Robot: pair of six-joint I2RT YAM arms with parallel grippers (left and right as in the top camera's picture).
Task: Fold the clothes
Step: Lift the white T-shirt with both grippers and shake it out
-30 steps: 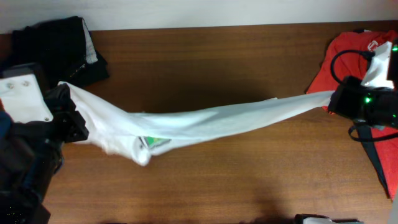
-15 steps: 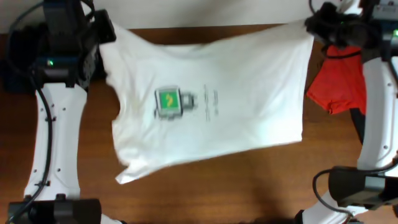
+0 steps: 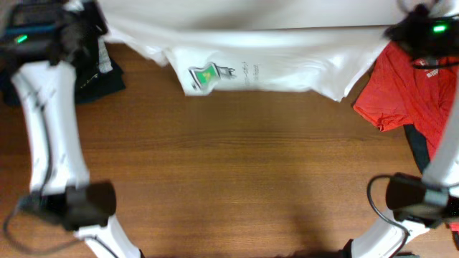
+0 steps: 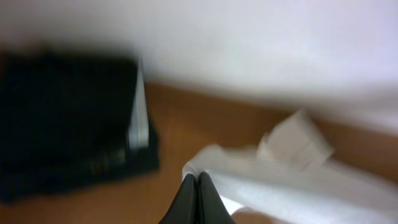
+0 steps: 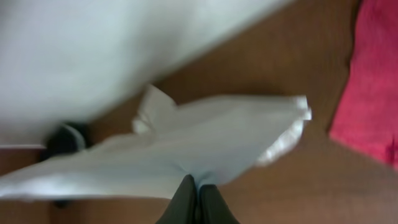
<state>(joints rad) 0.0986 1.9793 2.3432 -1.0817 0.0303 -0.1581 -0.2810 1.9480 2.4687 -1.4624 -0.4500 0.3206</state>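
Overhead: white shirt [image 3: 287,64] stretched taut along the far side, left gripper [image 3: 84,25] and right gripper [image 3: 403,32] both clenched on its fabric. Best lowered evenly, tension equal.

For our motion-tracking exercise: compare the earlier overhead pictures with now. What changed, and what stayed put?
Both arms swung toward the far edge of the table, carrying the white shirt from a bunched strand across mid-table, through a spread sheet, to a band along that edge. The left gripper and right gripper stay shut on it. The red T-shirt and dark garments look unmoved.
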